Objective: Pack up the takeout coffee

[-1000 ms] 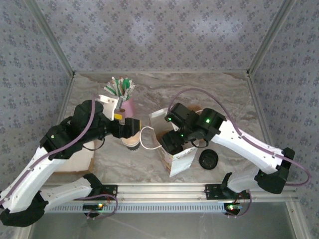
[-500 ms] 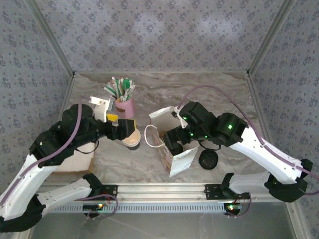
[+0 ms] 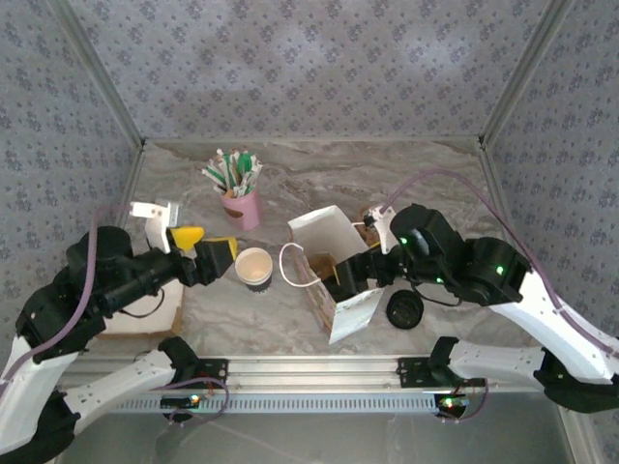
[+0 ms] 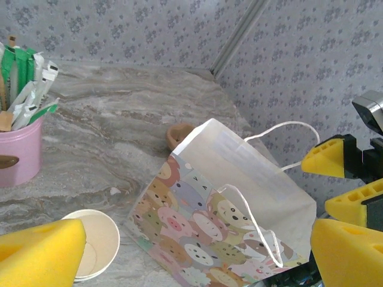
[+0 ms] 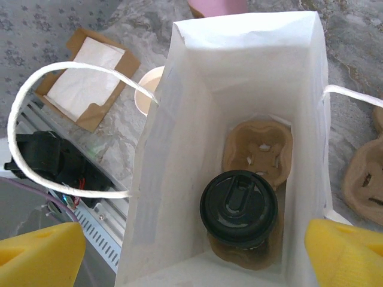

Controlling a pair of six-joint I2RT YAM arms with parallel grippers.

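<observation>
One paper cup (image 3: pixel 253 265), lidless, upright on the table (image 3: pixel 435 184) just left of the bag (image 3: pixel 319 227), black lid (image 3: pixel 404 309) lying right of that bag: by my reckoning light, thin-walled, crushable, best taken mid-wall gently; my left claw (image 3: pixel 205 246) and right claw (image 5: pixel 191 257) both gape wide, empty.

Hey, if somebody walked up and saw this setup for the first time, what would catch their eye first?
The white paper bag printed with cartoon animals stands open mid-table, and in the right wrist view a black-lidded cup sits in a brown moulded cardboard carrier inside it. Left of the bag stands a lidless paper cup; right of it lies a loose round black lid.
</observation>
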